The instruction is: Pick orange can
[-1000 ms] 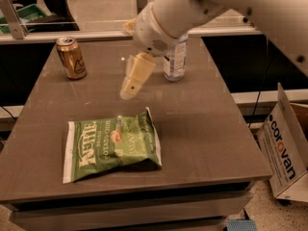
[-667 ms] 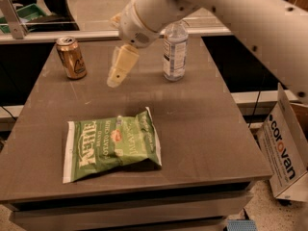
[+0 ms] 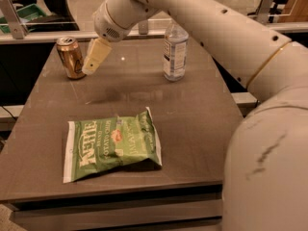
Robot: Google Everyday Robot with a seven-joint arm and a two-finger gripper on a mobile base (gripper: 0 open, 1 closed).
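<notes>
The orange can (image 3: 70, 57) stands upright near the far left corner of the brown table (image 3: 192, 114). It is orange-gold with a silver top rim. My gripper (image 3: 91, 66) hangs from the white arm just to the right of the can, its pale fingers pointing down and left, close beside the can. Nothing is held in it.
A clear plastic water bottle (image 3: 174, 51) stands at the far right of the table. A green Kettle chip bag (image 3: 112, 144) lies flat near the front left. My white arm (image 3: 231, 52) crosses the right side of the view. A ledge runs behind the table.
The gripper has moved left across the table, from near the bottle to right beside the orange can.
</notes>
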